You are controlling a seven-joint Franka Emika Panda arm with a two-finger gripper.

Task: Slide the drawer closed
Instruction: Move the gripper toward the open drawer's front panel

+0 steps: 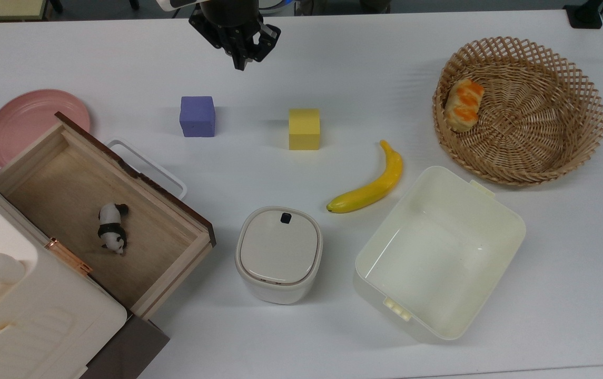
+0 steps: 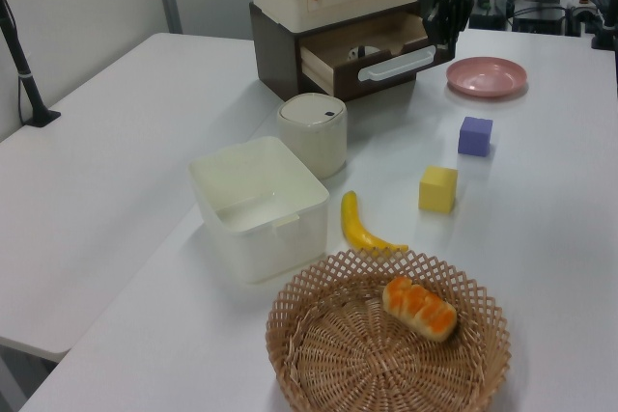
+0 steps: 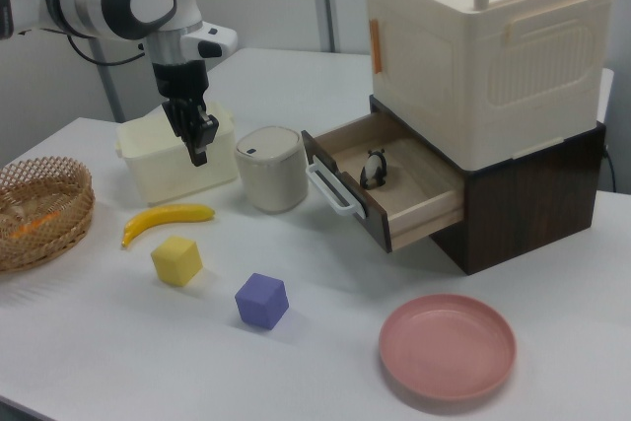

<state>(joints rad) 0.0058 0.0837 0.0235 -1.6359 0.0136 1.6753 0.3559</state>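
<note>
Black two-finger gripper (image 1: pixel 239 62) up at the far edge of the white table (image 1: pixel 364 79) in the top view, fingers pressed together, nothing between them, well apart from the work. Large light-wood drawer with dark brown front panel (image 1: pixel 104 210) and white loop handle (image 1: pixel 146 167) pulled far out of the cream-white cabinet body (image 1: pixel 22 310), tiny panda figurine (image 1: pixel 111 227) lying inside on the floor of it. Purple foam cube (image 1: pixel 197 116) near the straight run from gripper to handle: probable knock on the way down. Risky too: pushing on the thin loop rather than the flat panel, likely a slip off or a twist. Drawer angled across the table, so any off-square shove probably jams it against the cabinet. Round-cornered cream bin with lid (image 1: pixel 279 255) just beside the drawer's near corner, pink plate (image 1: pixel 25 118) at the other; a wide sweep could clip either.
</note>
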